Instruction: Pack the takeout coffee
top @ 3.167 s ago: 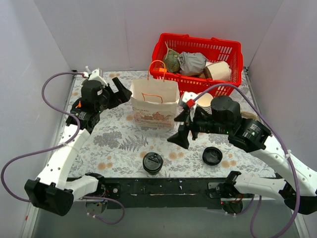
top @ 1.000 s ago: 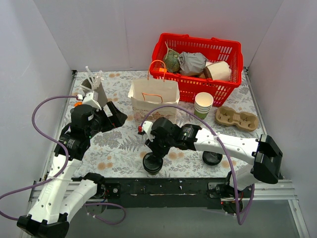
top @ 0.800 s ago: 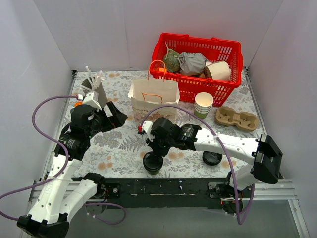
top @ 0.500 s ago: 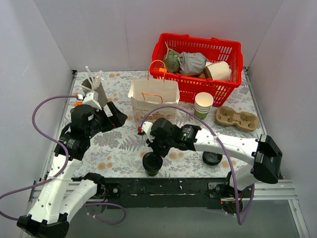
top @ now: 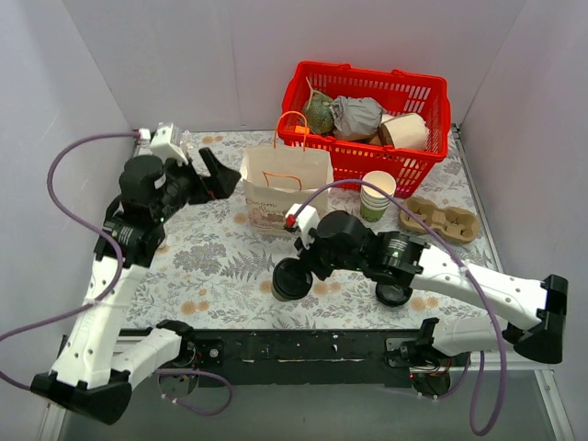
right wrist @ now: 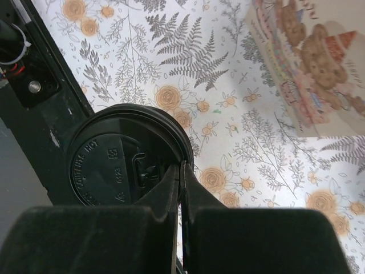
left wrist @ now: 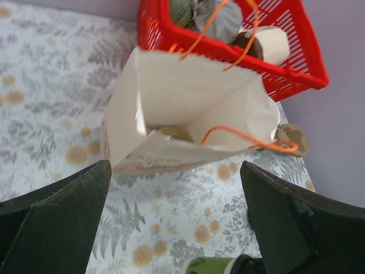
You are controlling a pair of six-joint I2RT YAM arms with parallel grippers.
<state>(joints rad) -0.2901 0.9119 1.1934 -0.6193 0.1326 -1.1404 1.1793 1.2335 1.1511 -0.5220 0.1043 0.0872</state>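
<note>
Three items point(top: 356, 117) in basket point(top: 342, 156), coffee point(top: 292, 278) in hand point(right wrist: 181, 170)

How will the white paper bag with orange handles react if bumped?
The white paper bag with orange handles looks floppy: its thin walls bow and crease at the mouth. Tall and upright, probably light, so a bump may slide or tip it.
</note>
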